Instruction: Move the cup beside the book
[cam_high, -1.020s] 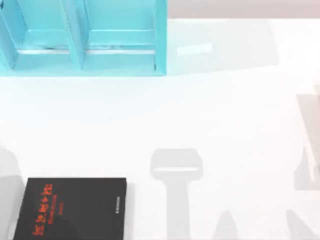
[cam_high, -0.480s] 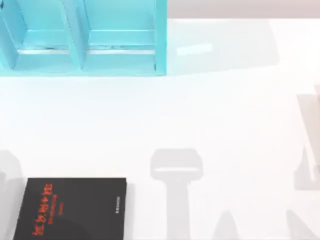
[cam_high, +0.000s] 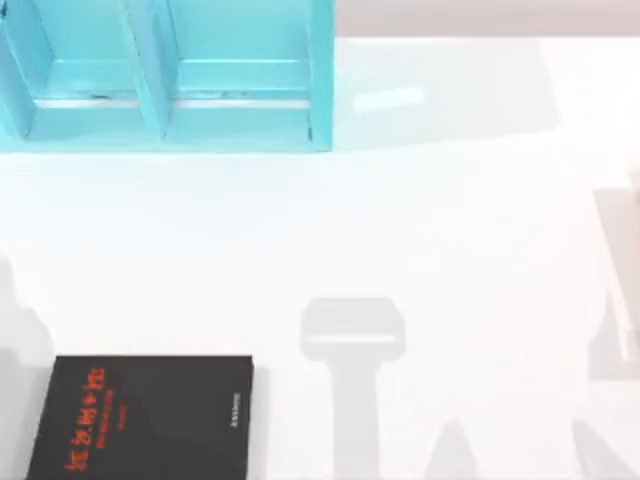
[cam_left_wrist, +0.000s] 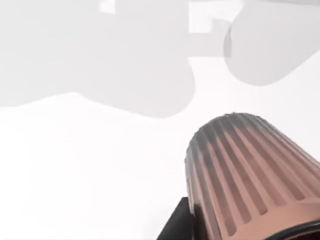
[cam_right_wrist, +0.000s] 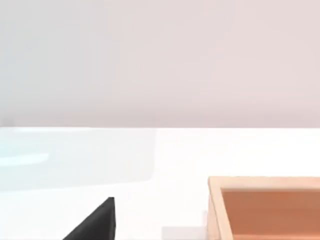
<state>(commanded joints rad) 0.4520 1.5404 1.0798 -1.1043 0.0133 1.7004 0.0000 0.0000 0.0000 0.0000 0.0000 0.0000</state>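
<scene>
The book lay flat on the white bench at the near left of the top view, black with red-orange lettering, partly cut off by the near edge. A turquoise shelf stood at the far left, well apart from the book. The bench just beside the book held no cup, so the task looked unfinished.

In the left wrist view, the cup appeared close to the camera: a ribbed, terracotta-coloured cup, tilted, seen against the white bench. A dark part showed touching its lower side, likely part of the left arm's jaws, which suggested the cup was in or right at the jaws. Whether they were closed on it could not be told.

In the right wrist view, a dark finger of the right jaws showed, and the corner of an orange-brown box sat on the bench. The state of the right jaws could not be told.

Judging by this, carrying the cup over and setting it down beside the book remained.
</scene>
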